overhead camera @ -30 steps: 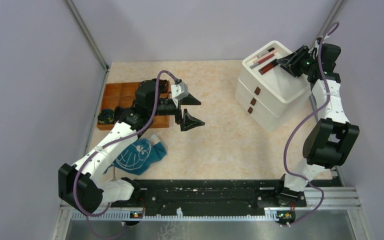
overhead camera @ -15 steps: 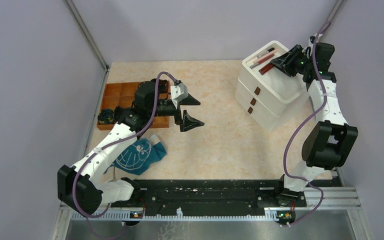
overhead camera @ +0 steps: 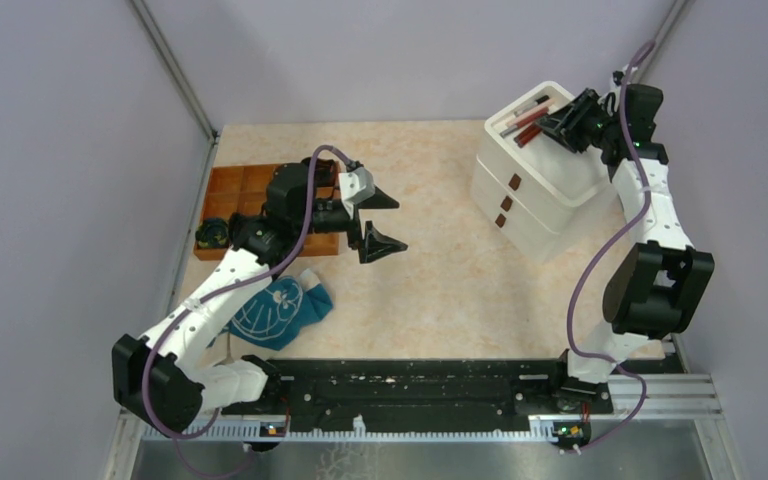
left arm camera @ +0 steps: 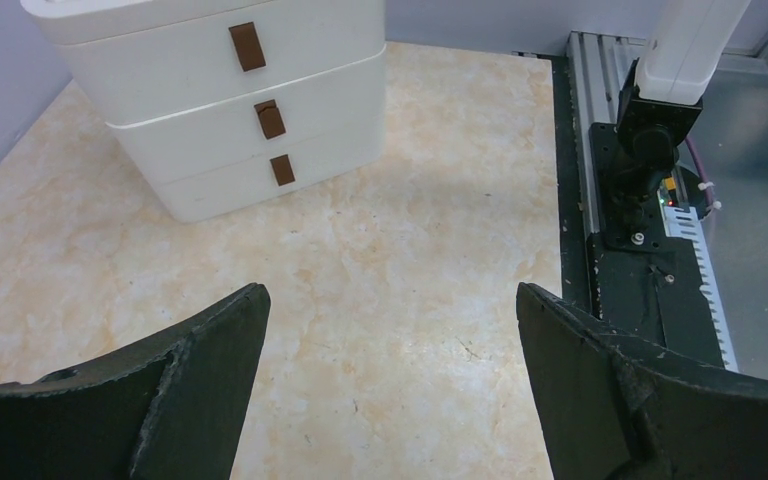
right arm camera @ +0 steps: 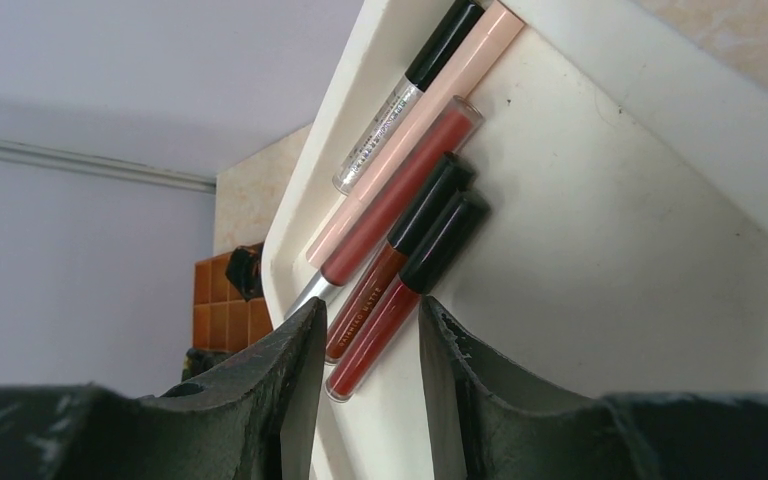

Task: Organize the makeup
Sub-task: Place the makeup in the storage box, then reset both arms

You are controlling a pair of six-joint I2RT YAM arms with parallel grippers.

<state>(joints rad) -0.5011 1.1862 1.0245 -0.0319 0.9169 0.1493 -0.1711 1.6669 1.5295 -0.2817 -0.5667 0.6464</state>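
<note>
Several slim makeup tubes (right arm camera: pixel 396 196) lie side by side at the left rim of the tray on top of the white drawer unit (right arm camera: pixel 620 250): one silver and black, one pale pink, one rose and two dark red with black caps (right arm camera: pixel 430 245). They also show in the top view (overhead camera: pixel 523 120). My right gripper (right arm camera: pixel 370 303) hovers over the tray (overhead camera: pixel 548 124), jaws narrowly open, with the ends of the dark red tubes between its tips, not gripped. My left gripper (overhead camera: pixel 402 224) is wide open and empty above bare tabletop (left arm camera: pixel 390 300). No sponges show.
An orange-brown gridded palette (overhead camera: pixel 235 190) lies at the far left under the left arm, with a small dark round object (overhead camera: pixel 212 234) at its near corner. A teal patterned cloth (overhead camera: pixel 278 310) lies in front of it. The drawer unit (overhead camera: pixel 540 205) has three drawers (left arm camera: pixel 260 120), all closed.
My right gripper has moved left along the top of the drawer unit, toward the row of tubes. The left arm has barely moved.
</note>
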